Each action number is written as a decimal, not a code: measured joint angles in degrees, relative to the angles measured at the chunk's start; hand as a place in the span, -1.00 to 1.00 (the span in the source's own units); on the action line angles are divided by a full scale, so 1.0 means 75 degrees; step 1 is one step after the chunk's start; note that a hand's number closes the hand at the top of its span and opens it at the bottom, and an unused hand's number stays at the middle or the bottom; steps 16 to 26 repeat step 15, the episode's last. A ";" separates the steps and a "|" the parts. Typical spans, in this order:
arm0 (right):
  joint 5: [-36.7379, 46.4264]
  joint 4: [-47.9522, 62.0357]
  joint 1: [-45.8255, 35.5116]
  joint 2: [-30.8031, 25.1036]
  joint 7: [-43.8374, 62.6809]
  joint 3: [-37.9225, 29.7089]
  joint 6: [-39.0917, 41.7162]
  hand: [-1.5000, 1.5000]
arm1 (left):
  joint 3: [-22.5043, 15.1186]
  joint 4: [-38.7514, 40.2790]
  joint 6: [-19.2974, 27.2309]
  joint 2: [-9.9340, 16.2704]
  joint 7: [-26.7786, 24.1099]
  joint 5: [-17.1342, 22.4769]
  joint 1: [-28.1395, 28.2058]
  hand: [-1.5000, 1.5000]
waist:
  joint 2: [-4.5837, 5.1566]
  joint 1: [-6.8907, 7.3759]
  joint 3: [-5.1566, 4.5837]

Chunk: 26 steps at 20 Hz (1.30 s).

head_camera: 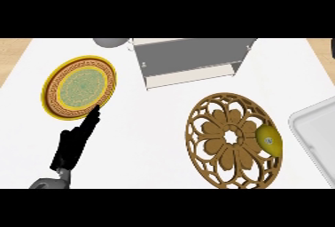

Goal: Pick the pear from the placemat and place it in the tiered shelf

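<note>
A yellow-green pear (269, 140) lies on the right part of a round brown openwork placemat (233, 140) at the lower right of the counter. The grey tiered shelf (189, 62) stands at the back centre. My left hand (74, 144) shows at the lower left, far from the pear, its fingers straight and pointing up toward a plate. My right hand is out of sight.
A round plate (80, 87) with a yellow rim and patterned centre lies at the back left, its lower edge by my left fingertips. A white tray (317, 133) enters from the right edge. A grey round object (110, 42) sits left of the shelf.
</note>
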 measured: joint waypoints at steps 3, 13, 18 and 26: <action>-0.0281 -0.0431 0.0569 -0.0432 -0.0059 -0.0030 0.0716 -1.00 | 0.0024 -0.0003 0.0031 -0.0025 -0.0089 -0.0052 0.0084 0.00 | -0.0024 -0.0060 -0.0002; -0.1220 -0.1722 0.2440 -0.1276 -0.0367 0.0092 0.2715 -1.00 | 0.0095 -0.0335 -0.0079 -0.0054 0.0075 -0.0100 0.0286 0.00 | -0.0019 -0.0034 -0.0005; -0.1372 -0.1941 0.2716 -0.1433 -0.0264 0.0155 0.3016 -1.00 | 0.0119 -0.0373 -0.0140 -0.0049 0.0024 -0.0107 0.0355 0.00 | -0.0017 -0.0027 -0.0004; -0.1372 -0.1941 0.2716 -0.1433 -0.0264 0.0155 0.3016 -1.00 | 0.0119 -0.0373 -0.0140 -0.0049 0.0024 -0.0107 0.0355 0.00 | -0.0017 -0.0027 -0.0004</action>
